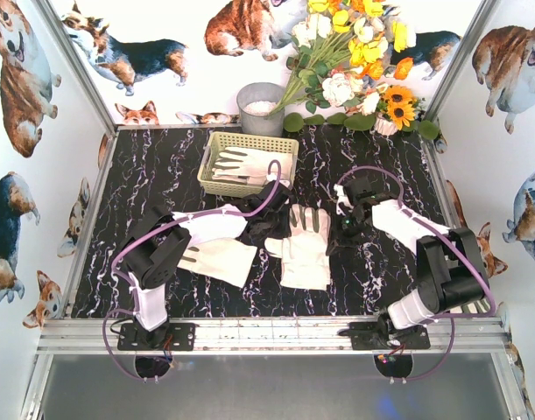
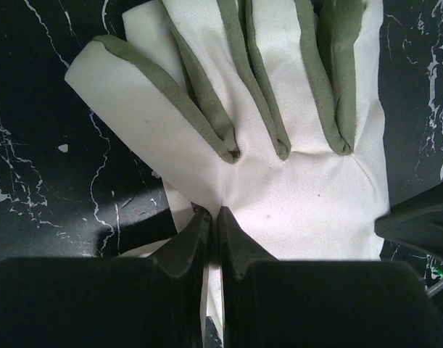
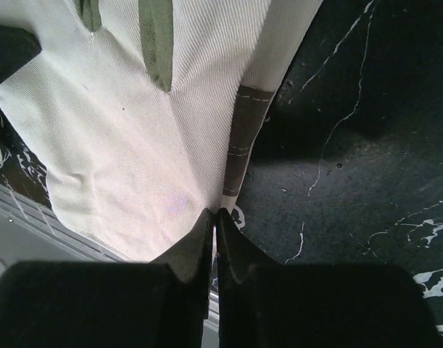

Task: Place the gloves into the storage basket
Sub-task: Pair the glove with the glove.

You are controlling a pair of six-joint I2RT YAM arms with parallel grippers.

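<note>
Black marbled table (image 1: 162,175): gloves (image 1: 223,261) loose mid-table.
Storage basket (image 1: 216,144): far centre, gloves already inside.
Middle glove (image 1: 304,254): flat between the arms, likely my next pick.
Left gripper (image 2: 214,217): jaws pressed together at its edge; cloth caught, cannot tell.
Right gripper (image 3: 214,217): same at opposite hem, probably about to let go.

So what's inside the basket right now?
A white glove lies in the basket, grey fingers pointing left. Whether it is one glove or several stacked cannot be told; the floor beneath is covered.

Left arm (image 1: 153,262) and right arm (image 1: 442,273): black joints, white links, looping purple cables (image 1: 118,254).
</note>
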